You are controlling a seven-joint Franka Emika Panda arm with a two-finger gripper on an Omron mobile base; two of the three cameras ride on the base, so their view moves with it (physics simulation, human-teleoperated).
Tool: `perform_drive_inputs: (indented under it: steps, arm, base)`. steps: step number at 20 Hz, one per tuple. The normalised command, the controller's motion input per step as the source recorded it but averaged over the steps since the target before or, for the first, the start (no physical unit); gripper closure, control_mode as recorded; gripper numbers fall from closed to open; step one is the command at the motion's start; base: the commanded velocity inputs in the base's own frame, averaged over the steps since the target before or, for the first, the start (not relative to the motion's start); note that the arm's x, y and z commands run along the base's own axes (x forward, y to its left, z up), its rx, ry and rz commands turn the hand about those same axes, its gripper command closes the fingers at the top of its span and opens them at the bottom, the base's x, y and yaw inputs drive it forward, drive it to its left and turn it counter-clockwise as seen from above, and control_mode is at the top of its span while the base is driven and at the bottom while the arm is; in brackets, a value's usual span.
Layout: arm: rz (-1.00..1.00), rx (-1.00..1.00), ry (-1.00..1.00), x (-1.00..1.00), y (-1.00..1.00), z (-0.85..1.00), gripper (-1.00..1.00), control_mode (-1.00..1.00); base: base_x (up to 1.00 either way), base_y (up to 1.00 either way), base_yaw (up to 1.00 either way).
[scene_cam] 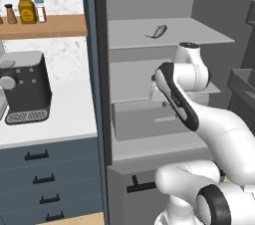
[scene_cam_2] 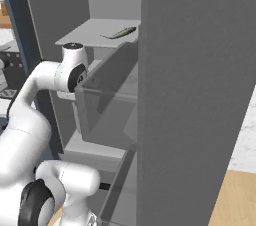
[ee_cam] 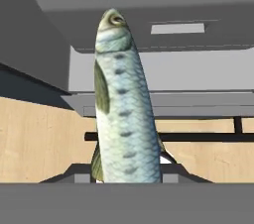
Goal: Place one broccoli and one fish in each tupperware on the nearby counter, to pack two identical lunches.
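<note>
A silver-green fish point(ee_cam: 124, 114) stands head-up in the hand view, with my gripper point(ee_cam: 128, 174) shut on its tail end. Behind it are a grey fridge drawer front point(ee_cam: 163, 29) and wooden floor. A second fish point(scene_cam: 158, 32) point(scene_cam_2: 121, 33) lies on the upper shelf of the open fridge. My arm reaches into the fridge at the middle shelves, and its white links hide the hand in the left base view. The white counter point(scene_cam: 64, 114) lies left of the fridge. The broccoli and the tupperware are out of view.
A dark coffee machine point(scene_cam: 25, 87) stands on the counter. Jars sit on a wooden shelf point(scene_cam: 50, 26) above it. The open fridge door point(scene_cam_2: 195, 100) rises close on the right. A fridge drawer point(scene_cam: 144, 119) sits low inside, and dark drawers point(scene_cam: 45, 179) lie under the counter.
</note>
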Motion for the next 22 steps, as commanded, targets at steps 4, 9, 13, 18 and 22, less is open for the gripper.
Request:
perform_drive_inputs:
  steps: [4,9,13,18,22]
  arm:
    - [0.0,0.0,0.0,-0.85,0.0,0.0,1.0,-1.0]
    - [0.0,0.0,0.0,-0.66,0.0,0.0,1.0,1.0]
    - [0.0,0.0,0.0,0.0,0.0,0.0,1.0,1.0]
    - [0.0,0.0,0.0,0.0,0.0,0.0,1.0,1.0]
    - [0.0,0.0,0.0,0.0,0.0,0.0,1.0,1.0]
  base:
    - [0.0,0.0,0.0]
    - [-0.15,0.04,0.0]
    - [-0.68,0.8,0.0]
    - [-0.18,1.0,0.0]
    - [0.0,1.0,0.0]
